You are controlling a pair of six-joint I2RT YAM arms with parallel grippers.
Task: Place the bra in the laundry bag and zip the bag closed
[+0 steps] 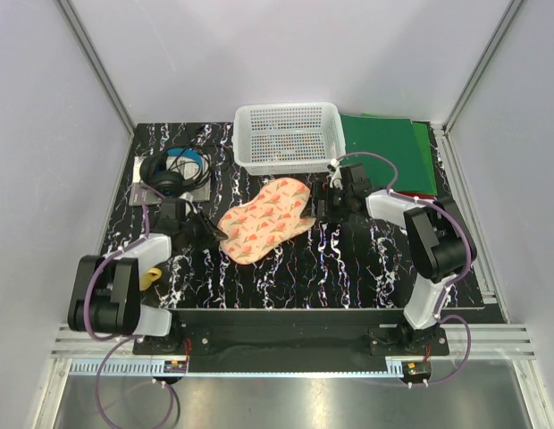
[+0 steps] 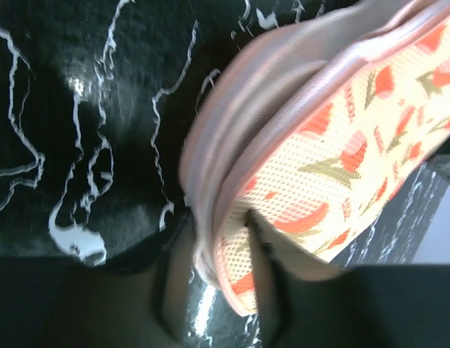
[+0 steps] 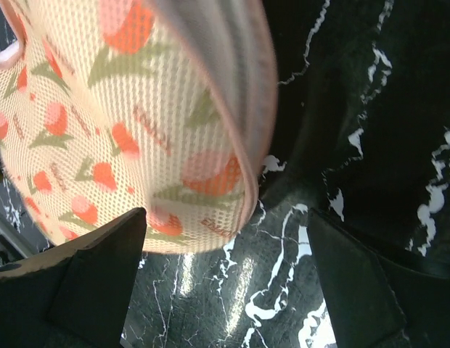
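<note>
Jaws of the left gripper (image 2: 210, 286) pinch the laundry bag (image 2: 341, 159) at its pink edge; those of the right gripper (image 3: 225, 254) stand wide apart beside its other end. The bag lies on the black marbled table (image 1: 348, 268), between both arms, near the white basket (image 1: 288, 134)

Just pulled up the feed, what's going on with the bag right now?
The laundry bag lies mid-table, in front of the white basket. The left gripper pinches its rim at one end. The right gripper sits open at the other end, not gripping. Its contents are hidden, and I cannot tell how far the zip is closed.
</note>
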